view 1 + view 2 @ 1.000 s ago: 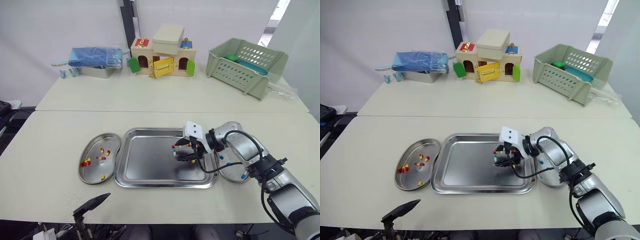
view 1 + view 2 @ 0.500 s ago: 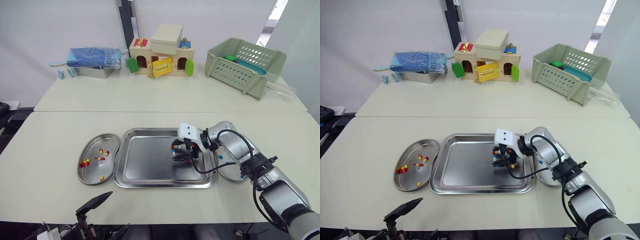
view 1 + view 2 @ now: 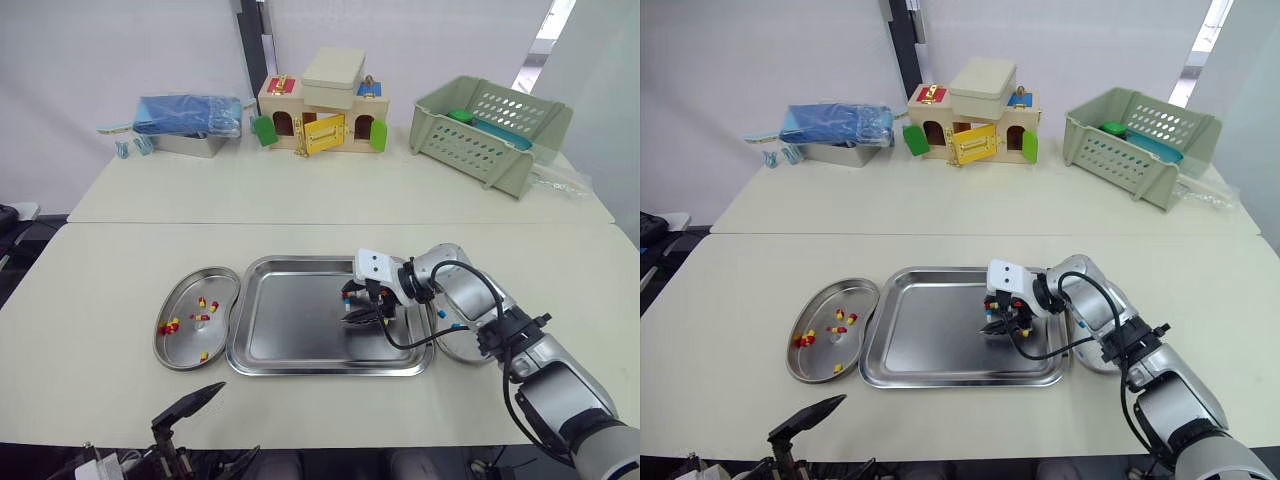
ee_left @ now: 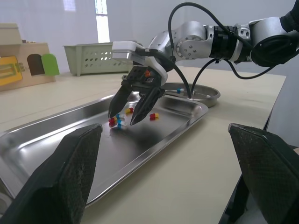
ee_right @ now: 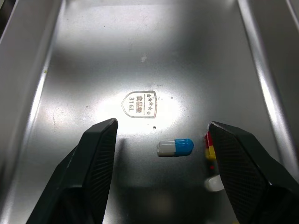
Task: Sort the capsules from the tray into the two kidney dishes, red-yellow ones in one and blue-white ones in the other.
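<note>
Your right hand (image 5: pixel 162 122) is open wide, low in the tray (image 3: pixel 290 340), with a blue-white capsule (image 5: pixel 175 147) between its fingers.

The hand holds nothing. The blue-white capsule lies flat on the tray floor, and neither finger touches it. It is nearer the finger that has a red-yellow capsule (image 5: pixel 210 144) just beside its inner edge. The white end of one more capsule (image 5: pixel 214 184) pokes out by that same finger. The hand is over the right part of the tray, close to the right kidney dish (image 3: pixel 460 357), which has blue-white capsules in it. The left kidney dish (image 3: pixel 185 350) touches the tray's other side and has red-yellow capsules in it. Your left hand (image 4: pixel 163 135) is also open wide and empty, down low by the front edge of the bench (image 3: pixel 100 270), well apart from the capsules.
</note>
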`<state>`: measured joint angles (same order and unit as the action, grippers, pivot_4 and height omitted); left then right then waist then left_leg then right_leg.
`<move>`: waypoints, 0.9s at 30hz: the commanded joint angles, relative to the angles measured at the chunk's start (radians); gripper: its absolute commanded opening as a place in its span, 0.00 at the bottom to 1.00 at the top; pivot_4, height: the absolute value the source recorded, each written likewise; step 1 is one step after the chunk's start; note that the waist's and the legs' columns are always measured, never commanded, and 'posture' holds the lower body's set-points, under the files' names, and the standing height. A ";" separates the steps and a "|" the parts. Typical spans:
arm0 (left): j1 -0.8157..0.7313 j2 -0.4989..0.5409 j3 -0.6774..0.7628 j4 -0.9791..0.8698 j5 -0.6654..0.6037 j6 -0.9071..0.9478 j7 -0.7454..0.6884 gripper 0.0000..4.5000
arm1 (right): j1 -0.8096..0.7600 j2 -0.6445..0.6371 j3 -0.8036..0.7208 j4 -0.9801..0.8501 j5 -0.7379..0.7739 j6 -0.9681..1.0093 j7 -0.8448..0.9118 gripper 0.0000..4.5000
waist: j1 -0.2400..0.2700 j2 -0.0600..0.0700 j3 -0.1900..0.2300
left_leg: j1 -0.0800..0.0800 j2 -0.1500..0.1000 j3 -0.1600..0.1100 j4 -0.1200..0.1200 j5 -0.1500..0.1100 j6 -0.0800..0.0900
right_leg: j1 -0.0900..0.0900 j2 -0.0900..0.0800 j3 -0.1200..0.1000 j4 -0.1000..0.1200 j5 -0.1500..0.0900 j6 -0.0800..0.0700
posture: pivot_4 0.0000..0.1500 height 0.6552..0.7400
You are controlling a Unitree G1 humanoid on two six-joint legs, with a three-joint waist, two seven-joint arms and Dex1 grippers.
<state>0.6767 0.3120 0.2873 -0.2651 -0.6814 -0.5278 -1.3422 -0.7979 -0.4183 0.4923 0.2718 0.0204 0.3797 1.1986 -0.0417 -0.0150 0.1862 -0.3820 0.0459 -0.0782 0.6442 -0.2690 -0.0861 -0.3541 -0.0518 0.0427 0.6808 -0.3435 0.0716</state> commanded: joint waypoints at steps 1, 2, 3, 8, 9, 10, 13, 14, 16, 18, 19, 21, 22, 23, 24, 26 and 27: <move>0.020 0.013 -0.006 -0.029 -0.003 -0.013 0.008 1.00 | -0.003 0.003 -0.012 0.000 -0.008 -0.024 0.006 0.59 | 0.000 0.000 0.000 | 0.000 0.000 0.000 0.000 0.000 0.000 | 0.000 0.000 0.000 0.000 0.000 0.000 | 1.00 1.00; 0.020 0.015 -0.006 -0.029 -0.003 -0.013 0.010 1.00 | -0.003 0.004 -0.012 0.002 -0.008 -0.025 0.005 0.51 | 0.000 0.000 0.000 | 0.000 0.000 0.000 0.000 0.000 0.000 | 0.000 0.000 0.000 0.000 0.000 0.000 | 1.00 1.00; 0.021 0.016 -0.007 -0.030 -0.003 -0.013 0.012 1.00 | -0.003 0.006 -0.013 0.004 -0.009 -0.025 0.004 0.48 | 0.000 0.000 0.000 | 0.000 0.000 0.000 0.000 0.000 0.000 | 0.000 0.000 0.000 0.000 0.000 0.000 | 1.00 1.00; 0.023 0.021 -0.012 -0.032 -0.001 -0.015 0.018 1.00 | -0.001 0.009 -0.013 0.006 -0.012 -0.025 0.005 0.48 | 0.000 0.000 0.000 | 0.000 0.000 0.000 0.000 0.000 0.000 | 0.000 0.000 0.000 0.000 0.000 0.000 | 1.00 1.00; 0.023 0.022 -0.013 -0.033 0.000 -0.015 0.020 1.00 | -0.001 0.010 -0.011 0.008 -0.013 -0.025 0.005 0.48 | 0.000 0.000 0.000 | 0.000 0.000 0.000 0.000 0.000 0.000 | 0.000 0.000 0.000 0.000 0.000 0.000 | 1.00 1.00; 0.024 0.023 -0.015 -0.033 0.000 -0.015 0.022 1.00 | 0.000 0.010 -0.011 0.009 -0.014 -0.026 0.004 0.48 | 0.000 0.000 0.000 | 0.000 0.000 0.000 0.000 0.000 0.000 | 0.000 0.000 0.000 0.000 0.000 0.000 | 1.00 1.00; 0.022 0.026 -0.018 -0.033 0.002 -0.018 0.026 1.00 | 0.001 0.013 -0.006 0.020 -0.023 -0.032 0.000 0.48 | 0.000 0.000 0.000 | 0.000 0.000 0.000 0.000 0.000 0.000 | 0.000 0.000 0.000 0.000 0.000 0.000 | 1.00 1.00; 0.022 0.026 -0.019 -0.033 0.003 -0.018 0.027 1.00 | 0.001 0.014 -0.005 0.026 -0.028 -0.034 -0.002 0.48 | 0.000 0.000 0.000 | 0.000 0.000 0.000 0.000 0.000 0.000 | 0.000 0.000 0.000 0.000 0.000 0.000 | 1.00 1.00; 0.022 0.026 -0.021 -0.033 0.004 -0.018 0.031 1.00 | -0.001 0.018 -0.005 0.037 -0.035 -0.040 -0.004 0.48 | 0.000 0.000 0.000 | 0.000 0.000 0.000 0.000 0.000 0.000 | 0.000 0.000 0.000 0.000 0.000 0.000 | 1.00 1.00; 0.022 0.027 -0.023 -0.033 0.005 -0.018 0.033 1.00 | -0.003 0.020 0.000 0.056 -0.051 -0.049 -0.010 0.48 | 0.000 0.000 0.000 | 0.000 0.000 0.000 0.000 0.000 0.000 | 0.000 0.000 0.000 0.000 0.000 0.000 | 1.00 1.00; 0.021 0.027 -0.023 -0.033 0.006 -0.019 0.033 1.00 | -0.004 0.021 0.001 0.062 -0.057 -0.052 -0.011 0.48 | 0.000 0.000 0.000 | 0.000 0.000 0.000 0.000 0.000 0.000 | 0.000 0.000 0.000 0.000 0.000 0.000 | 1.00 1.00; 0.021 0.028 -0.024 -0.033 0.006 -0.018 0.033 1.00 | -0.004 0.022 0.001 0.067 -0.061 -0.057 -0.009 0.48 | 0.000 0.000 0.000 | 0.000 0.000 0.000 0.000 0.000 0.000 | 0.000 0.000 0.000 0.000 0.000 0.000 | 1.00 1.00; 0.022 0.029 -0.024 -0.032 0.005 -0.019 0.032 1.00 | -0.001 0.021 0.001 0.063 -0.060 -0.055 -0.004 0.48 | 0.000 0.000 0.000 | 0.000 0.000 0.000 0.000 0.000 0.000 | 0.000 0.000 0.000 0.000 0.000 0.000 | 1.00 1.00; 0.023 0.029 -0.024 -0.031 0.005 -0.019 0.031 1.00 | 0.000 0.019 0.002 0.061 -0.060 -0.055 0.000 0.48 | 0.000 0.000 0.000 | 0.000 0.000 0.000 0.000 0.000 0.000 | 0.000 0.000 0.000 0.000 0.000 0.000 | 1.00 1.00; 0.024 0.029 -0.023 -0.030 0.005 -0.020 0.030 1.00 | 0.001 0.019 0.002 0.059 -0.060 -0.054 0.002 0.44 | 0.000 0.000 0.000 | 0.000 0.000 0.000 0.000 0.000 0.000 | 0.000 0.000 0.000 0.000 0.000 0.000 | 1.00 1.00; 0.024 0.030 -0.023 -0.029 0.004 -0.021 0.028 1.00 | 0.002 0.019 0.001 0.059 -0.061 -0.054 0.005 0.36 | 0.000 0.000 0.000 | 0.000 0.000 0.000 0.000 0.000 0.000 | 0.000 0.000 0.000 0.000 0.000 0.000 | 1.00 1.00; 0.024 0.030 -0.023 -0.029 0.004 -0.021 0.028 1.00 | 0.002 0.019 0.001 0.058 -0.061 -0.053 0.007 0.30 | 0.000 0.000 0.000 | 0.000 0.000 0.000 0.000 0.000 0.000 | 0.000 0.000 0.000 0.000 0.000 0.000 | 1.00 1.00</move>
<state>0.6855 0.3304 0.2696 -0.2687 -0.6773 -0.5321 -1.3172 -0.7987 -0.3954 0.4900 0.3289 -0.0274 0.3198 1.1959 -0.0422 -0.0150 0.1861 -0.3816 0.0459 -0.0782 0.6439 -0.2690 -0.0861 -0.3540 -0.0518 0.0428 0.6808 -0.3435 0.0716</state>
